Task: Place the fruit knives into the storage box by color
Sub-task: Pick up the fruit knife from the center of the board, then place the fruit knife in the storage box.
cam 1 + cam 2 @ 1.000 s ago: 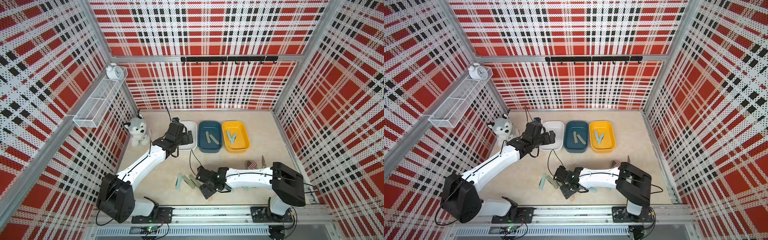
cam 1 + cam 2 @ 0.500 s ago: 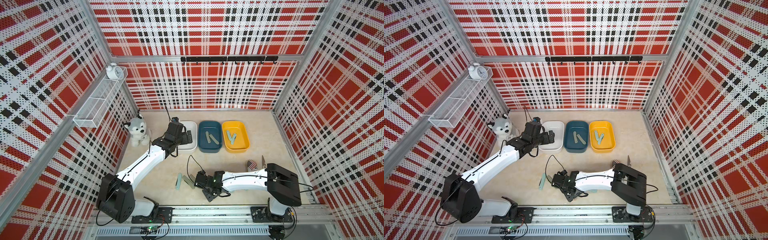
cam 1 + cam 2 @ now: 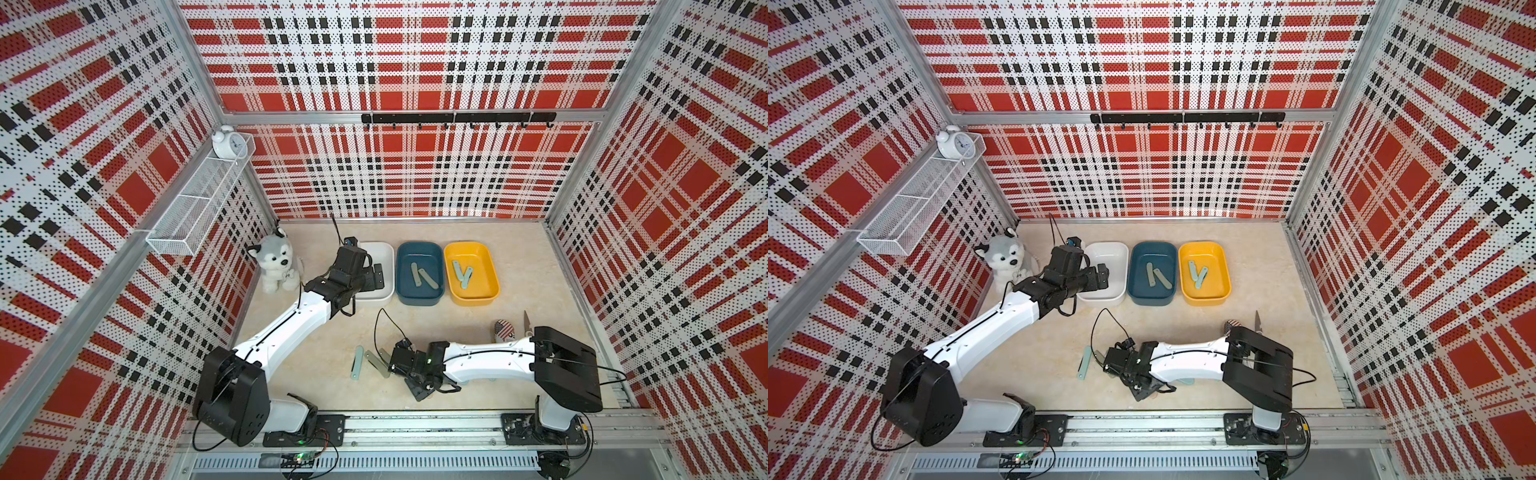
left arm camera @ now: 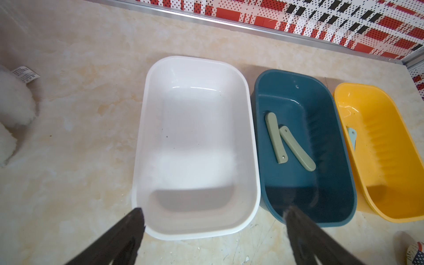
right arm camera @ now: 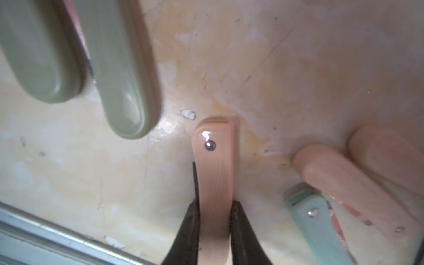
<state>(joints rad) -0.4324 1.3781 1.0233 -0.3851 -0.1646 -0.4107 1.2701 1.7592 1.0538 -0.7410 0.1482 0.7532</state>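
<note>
Beige marbled tabletop carries everything: at the left, the left gripper hangs as before over the empty white box, fingers spread wide and holding nothing. Toward the front rail, the right gripper has just pinched shut on a pink knife among the loose sage knives, so the pick looks made and a lift should follow. Rightward, the blue box holds a sage pair and the yellow box a teal pair, leaving white as pink's likely home.

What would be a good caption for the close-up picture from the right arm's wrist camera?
Right gripper shut on a pink fruit knife, with two grey-green knives lying nearby on the table.
</note>
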